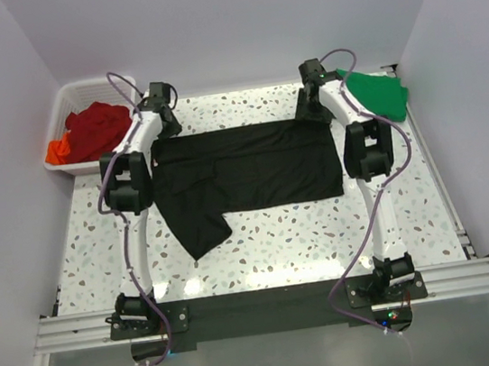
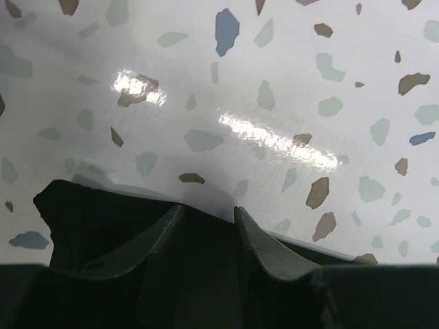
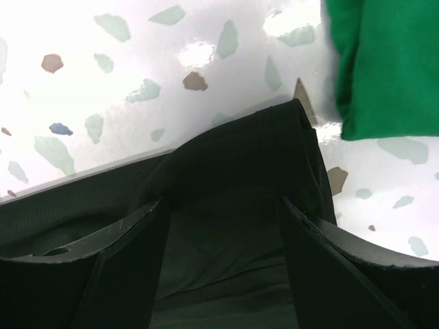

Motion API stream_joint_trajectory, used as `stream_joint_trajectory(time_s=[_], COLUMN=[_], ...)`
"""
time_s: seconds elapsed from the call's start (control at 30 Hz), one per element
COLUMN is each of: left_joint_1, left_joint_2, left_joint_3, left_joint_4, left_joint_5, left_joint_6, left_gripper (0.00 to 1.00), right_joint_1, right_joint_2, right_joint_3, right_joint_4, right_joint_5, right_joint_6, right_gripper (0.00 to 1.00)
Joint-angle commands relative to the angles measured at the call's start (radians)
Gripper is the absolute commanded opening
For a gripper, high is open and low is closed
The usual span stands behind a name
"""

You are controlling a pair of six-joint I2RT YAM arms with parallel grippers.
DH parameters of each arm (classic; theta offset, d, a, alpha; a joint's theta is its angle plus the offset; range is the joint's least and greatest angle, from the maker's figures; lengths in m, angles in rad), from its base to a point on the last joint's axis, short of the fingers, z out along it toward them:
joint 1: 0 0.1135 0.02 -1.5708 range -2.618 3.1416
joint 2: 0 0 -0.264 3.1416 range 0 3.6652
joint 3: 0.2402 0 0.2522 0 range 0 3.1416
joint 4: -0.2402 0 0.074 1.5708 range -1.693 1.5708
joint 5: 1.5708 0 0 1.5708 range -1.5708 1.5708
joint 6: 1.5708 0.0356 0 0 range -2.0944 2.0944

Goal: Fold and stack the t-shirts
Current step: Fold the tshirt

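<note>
— Top external view: what lies where?
— Soft black t-shirt (image 1: 248,175) spread mid-table on speckled terrazzo table (image 1: 325,235); green t-shirt (image 1: 377,91) folded far right; dark red t-shirt (image 1: 95,126) and orange t-shirt (image 1: 58,151) bunched in the slatted white basket (image 1: 64,99) far left.
— Left wrist?
— My left gripper (image 2: 209,219) is part open, black cloth between the fingers; gripping it, I cannot tell.
— Right wrist?
— My right gripper (image 3: 223,205) stands wide over the rumpled black corner.

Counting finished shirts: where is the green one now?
In the top view, the green t-shirt lies at the table's far right corner, just beyond the right gripper.
</note>
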Motion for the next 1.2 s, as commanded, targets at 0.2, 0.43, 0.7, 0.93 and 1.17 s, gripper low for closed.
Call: stream_joint_trajectory(time_s=[0.2, 0.43, 0.7, 0.93, 1.17], left_joint_1=[0.008, 0.005, -0.009, -0.013, -0.038], left_joint_2=[-0.106, -0.275, -0.428, -0.467, -0.573], left_joint_3=[-0.174, -0.28, -0.402, -0.441, -0.648], left_joint_4=[0.33, 0.415, 0.341, 0.067, 0.04], left_joint_5=[0.024, -0.039, -0.047, -0.026, -0.006], left_joint_6=[0.125, 0.152, 0.116, -0.016, -0.082], left_gripper=[0.4, 0.42, 0.45, 0.43, 0.42], right_joint_1=[-0.026, -0.024, -0.009, 0.017, 0.08], right_joint_2=[-0.07, -0.153, -0.257, -0.361, -0.433], right_joint_3=[-0.097, -0.149, -0.208, -0.349, -0.493], right_joint_4=[0.08, 0.131, 0.151, 0.157, 0.169], right_joint_5=[-0.051, -0.072, -0.052, -0.049, -0.029], right_joint_6=[-0.016, -0.037, -0.048, -0.03, -0.022], right_gripper=[0.68, 0.68, 0.68, 0.67, 0.67])
